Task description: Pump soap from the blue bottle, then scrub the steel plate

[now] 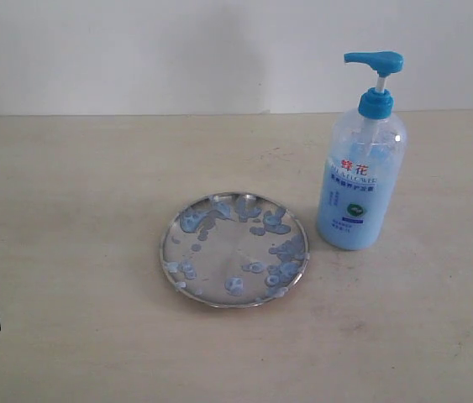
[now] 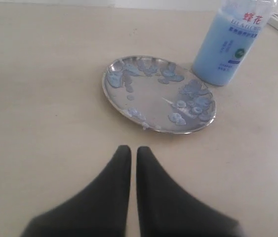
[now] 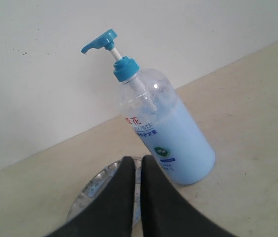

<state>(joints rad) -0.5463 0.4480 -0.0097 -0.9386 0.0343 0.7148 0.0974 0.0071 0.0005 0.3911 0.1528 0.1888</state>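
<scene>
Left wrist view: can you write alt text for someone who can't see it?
The left gripper, jaws shut and empty, points over a beige table toward a steel plate speckled with pale blue soap blobs. The blue bottle stands upright beyond the plate, its top cut off by the frame.

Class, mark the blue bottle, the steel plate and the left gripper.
blue bottle [image 1: 360,180], exterior view, middle of its body
steel plate [image 1: 223,248], exterior view, bare centre
left gripper [image 2: 133,151], left wrist view, midway between fingertips

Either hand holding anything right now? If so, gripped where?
Nothing. Left hand and right hand are both shut, empty; blue bottle and steel plate stand free on the table.
</scene>
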